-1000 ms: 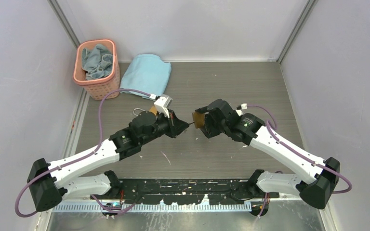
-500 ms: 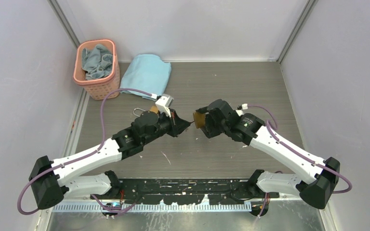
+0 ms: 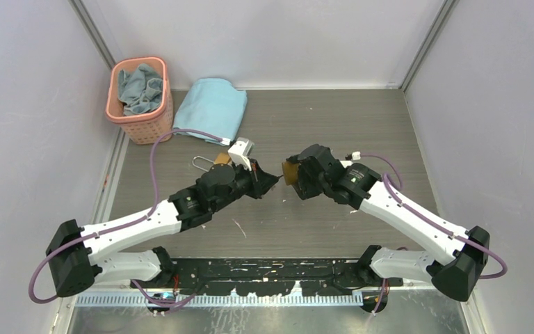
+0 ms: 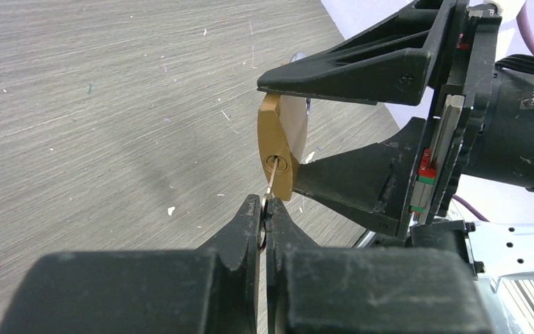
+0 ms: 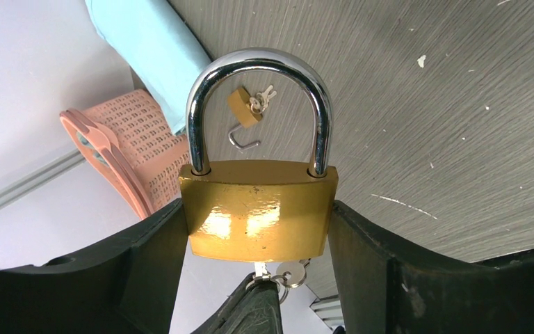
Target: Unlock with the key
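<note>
My right gripper (image 5: 257, 229) is shut on a brass padlock (image 5: 259, 217) with a closed steel shackle (image 5: 259, 104), held above the table; it also shows in the left wrist view (image 4: 283, 146) and the top view (image 3: 290, 172). My left gripper (image 4: 265, 209) is shut on a small silver key (image 4: 270, 185) whose tip sits in the keyhole (image 4: 277, 163) at the lock's bottom. From the right wrist view the key (image 5: 259, 269) enters the lock from below, with a spare key (image 5: 292, 273) dangling on its ring. Both grippers meet at the table's middle, the left gripper (image 3: 270, 181) facing the lock.
A second small padlock with keys (image 5: 249, 104) lies open on the table behind the left arm, also in the top view (image 3: 212, 163). A pink basket (image 3: 139, 90) with cloths stands at the back left, a light blue towel (image 3: 214, 106) beside it.
My left arm has barely moved, keeping the key at the lock's keyhole. The right arm has held the padlock nearly still.
</note>
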You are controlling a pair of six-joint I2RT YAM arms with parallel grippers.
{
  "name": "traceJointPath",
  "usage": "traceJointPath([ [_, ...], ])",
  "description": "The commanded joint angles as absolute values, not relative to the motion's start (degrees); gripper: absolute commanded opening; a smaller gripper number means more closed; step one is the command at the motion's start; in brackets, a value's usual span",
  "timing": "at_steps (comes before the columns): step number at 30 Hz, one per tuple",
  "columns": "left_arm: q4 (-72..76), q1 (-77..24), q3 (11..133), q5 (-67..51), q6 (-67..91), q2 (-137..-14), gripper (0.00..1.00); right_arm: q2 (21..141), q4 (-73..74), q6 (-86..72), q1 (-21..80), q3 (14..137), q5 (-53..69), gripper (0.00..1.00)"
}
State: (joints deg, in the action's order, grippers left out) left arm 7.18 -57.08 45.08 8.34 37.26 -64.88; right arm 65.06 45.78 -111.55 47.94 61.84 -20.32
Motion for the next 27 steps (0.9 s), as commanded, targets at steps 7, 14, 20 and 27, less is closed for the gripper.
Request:
traceJointPath([
  [7,14.52,-59.72,45.89,12.53,40.49,-65.64,0.00,65.56,40.15,-114.14,49.00,67.63,-21.19,0.01],
  [14,15.90,-59.68,46.11,10.78,44.16,-66.79,0.00,65.72,38.23,-112.60,49.20,67.32,-20.06,0.01],
  [20,16.64,-59.67,46.05,10.36,49.71,-67.50,0.00,65.53,36.63,-111.10,49.47,67.23,-19.88,0.01],
  [27,14.61,-59.64,47.19,9.59,51.46,-66.96,0.00,65.19,34.53,-107.89,49.72,67.50,-18.91,0.01],
])
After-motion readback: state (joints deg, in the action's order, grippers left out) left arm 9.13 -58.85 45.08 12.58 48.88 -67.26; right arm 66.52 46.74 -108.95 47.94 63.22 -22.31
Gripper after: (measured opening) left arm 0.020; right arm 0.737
